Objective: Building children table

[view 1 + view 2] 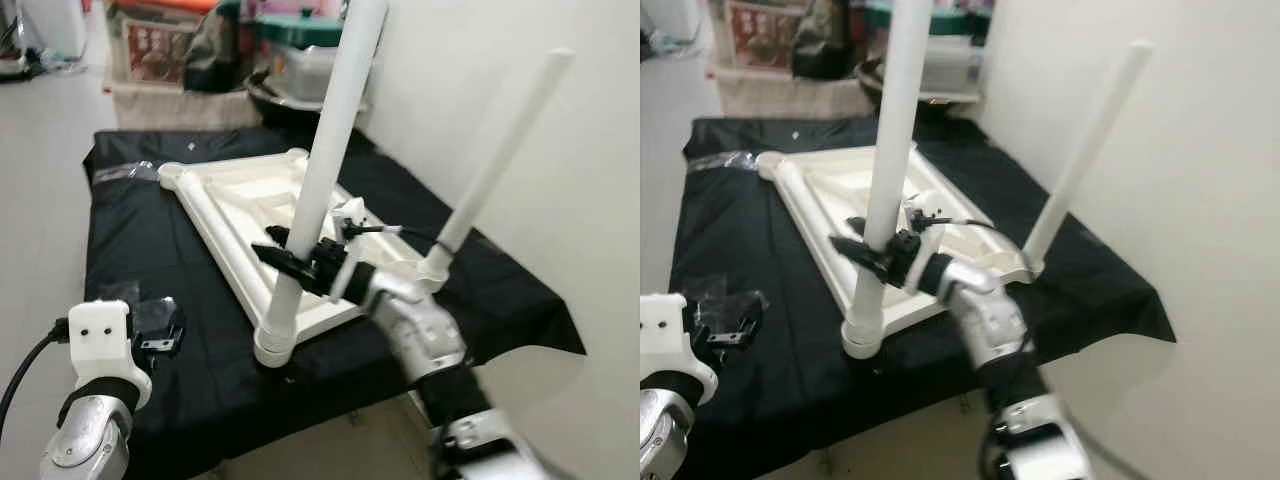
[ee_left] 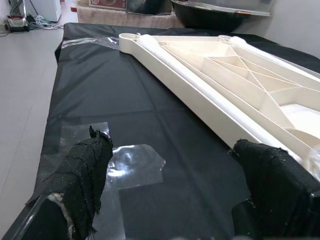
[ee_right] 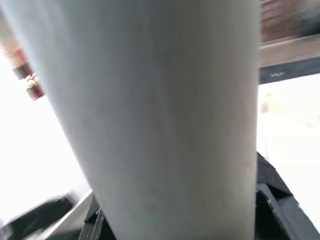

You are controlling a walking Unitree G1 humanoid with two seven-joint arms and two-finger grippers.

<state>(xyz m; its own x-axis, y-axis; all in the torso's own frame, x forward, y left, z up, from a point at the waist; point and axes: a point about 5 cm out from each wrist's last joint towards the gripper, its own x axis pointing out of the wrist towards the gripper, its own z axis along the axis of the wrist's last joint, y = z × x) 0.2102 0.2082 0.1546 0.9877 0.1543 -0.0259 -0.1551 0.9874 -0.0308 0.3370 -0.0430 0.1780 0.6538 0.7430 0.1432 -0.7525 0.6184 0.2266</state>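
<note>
The white tabletop (image 1: 262, 215) lies upside down on the black-covered table (image 1: 150, 250), one corner pointing toward the robot, and two white legs already stand up from it. The near leg (image 1: 322, 170) rises from the socket (image 1: 274, 347) at that near corner, and its long axis runs upward with a lean to the right, away from plumb. The right tool (image 1: 283, 258) reaches in from the right side and has its two black fingers clamped around this leg low down, a little above the socket; the right wrist view has the pale tube pressed close between them. The far leg (image 1: 503, 150) stands at the right-hand corner, close to the wall, tilted the same way. So what matters is that the leg sits straight ahead of the right arm, with its foot in the socket, and I'd judge the coming move to be a push or twist down along that axis to seat it. The left tool (image 2: 175, 195) hovers low over the near left part of the table, fingers spread apart and empty, well apart from the leg and clearly the farther of the two.
</note>
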